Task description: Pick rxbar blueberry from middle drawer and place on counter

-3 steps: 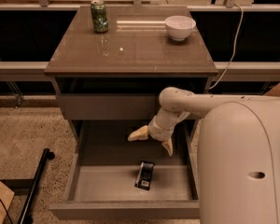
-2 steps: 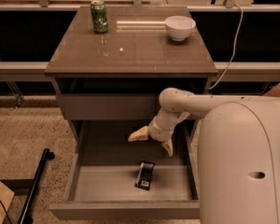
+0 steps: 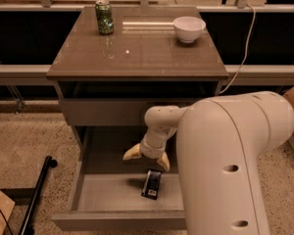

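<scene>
The rxbar blueberry (image 3: 152, 183), a small dark bar with white print, lies flat on the light grey floor of the pulled-out middle drawer (image 3: 103, 195), right of centre. My gripper (image 3: 147, 160) hangs inside the drawer just above and behind the bar, its two yellowish fingers (image 3: 132, 153) spread apart and empty, not touching the bar. The counter (image 3: 137, 48) is the glossy brownish top slab above.
A green can (image 3: 104, 17) stands at the counter's back left and a white bowl (image 3: 189, 28) at its back right. A closed grey drawer front (image 3: 103, 111) sits above the open drawer. My white arm body (image 3: 235, 165) fills the right foreground. A black pole (image 3: 36, 195) lies on the floor at left.
The gripper has shifted slightly lower and toward the bar; the bar, can and bowl have not moved.
</scene>
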Motion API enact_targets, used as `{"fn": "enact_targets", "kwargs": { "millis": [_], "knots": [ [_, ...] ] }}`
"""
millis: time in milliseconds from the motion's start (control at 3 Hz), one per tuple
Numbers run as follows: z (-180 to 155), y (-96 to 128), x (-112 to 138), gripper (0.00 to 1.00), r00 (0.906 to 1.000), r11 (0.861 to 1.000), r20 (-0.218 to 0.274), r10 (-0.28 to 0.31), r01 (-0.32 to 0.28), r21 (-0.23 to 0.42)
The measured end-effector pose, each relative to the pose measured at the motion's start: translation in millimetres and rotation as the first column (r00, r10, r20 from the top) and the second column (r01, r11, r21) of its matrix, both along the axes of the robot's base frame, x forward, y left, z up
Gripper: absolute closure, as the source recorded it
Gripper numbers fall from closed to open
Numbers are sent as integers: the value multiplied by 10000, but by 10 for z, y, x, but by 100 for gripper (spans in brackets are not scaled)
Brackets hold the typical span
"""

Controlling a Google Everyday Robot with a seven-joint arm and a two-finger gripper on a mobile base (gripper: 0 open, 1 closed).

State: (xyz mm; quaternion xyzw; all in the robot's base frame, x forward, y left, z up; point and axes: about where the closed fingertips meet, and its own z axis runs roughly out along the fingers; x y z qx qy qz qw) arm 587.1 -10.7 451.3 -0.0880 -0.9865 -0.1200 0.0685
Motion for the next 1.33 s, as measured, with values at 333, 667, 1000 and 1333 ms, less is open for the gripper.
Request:
{"fn": "enact_targets", "kwargs": {
  "millis": [333, 667, 1000, 1333],
  "knots": [
    [-327, 72, -31, 0, 9996, 9992, -133, -234, 230, -316],
    [-644, 76, -73, 0, 9967, 9978, -501, -643, 633, -205],
    [-856, 8, -90, 0, 9893, 9932, -920, -1132, 1152, 170],
    [-1030, -52, -111, 0, 9797, 9871, -1326, -1507, 1566, 349]
  ]
}}
